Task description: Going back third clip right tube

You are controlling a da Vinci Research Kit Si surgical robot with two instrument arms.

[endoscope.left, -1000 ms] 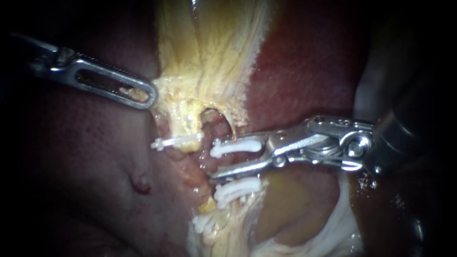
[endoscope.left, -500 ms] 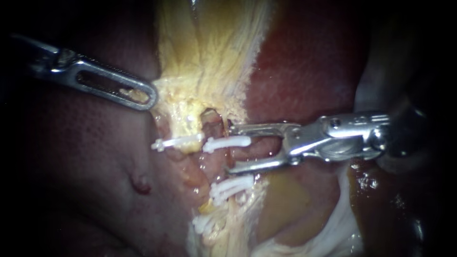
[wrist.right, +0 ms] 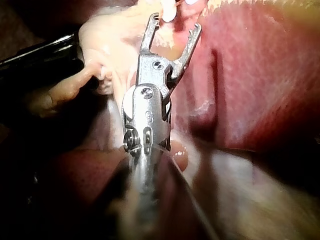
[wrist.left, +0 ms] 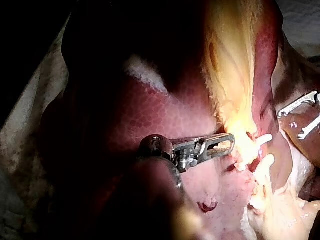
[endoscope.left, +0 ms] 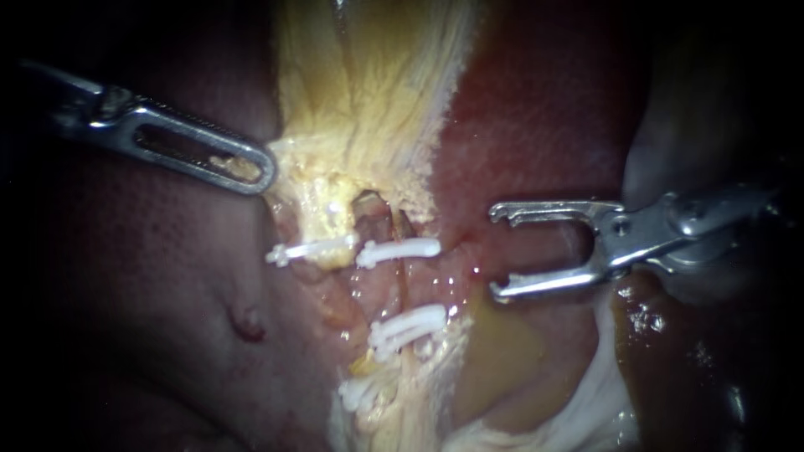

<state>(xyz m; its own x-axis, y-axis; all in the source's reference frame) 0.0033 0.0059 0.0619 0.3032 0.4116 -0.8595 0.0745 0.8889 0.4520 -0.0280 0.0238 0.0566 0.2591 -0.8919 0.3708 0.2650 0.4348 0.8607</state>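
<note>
On the right tube [endoscope.left: 400, 285] sits a white clip [endoscope.left: 400, 249], with another white clip [endoscope.left: 410, 326] lower down on it. A further white clip [endoscope.left: 310, 249] crosses the left tube. My right instrument [endoscope.left: 497, 253] stands to the right of the tube with its jaws open and empty, apart from the clips; in the right wrist view its jaws [wrist.right: 176, 22] gape just short of a white clip [wrist.right: 169, 12]. My left instrument [endoscope.left: 251, 167] is shut on the edge of the yellowish tissue [endoscope.left: 368, 84] above the clips, also in the left wrist view [wrist.left: 222, 144].
Dark red liver [endoscope.left: 536, 125] lies on both sides of the yellow strip. More white clips [endoscope.left: 360, 392] sit low on the strip. Pale whitish tissue [endoscope.left: 586, 402] curls at the lower right. A small red nub [endoscope.left: 249, 325] marks the liver on the left.
The right instrument's jaws opened off the upper clip, leaving it on the right tube, then drew back to the right, empty. The left instrument stayed put.
</note>
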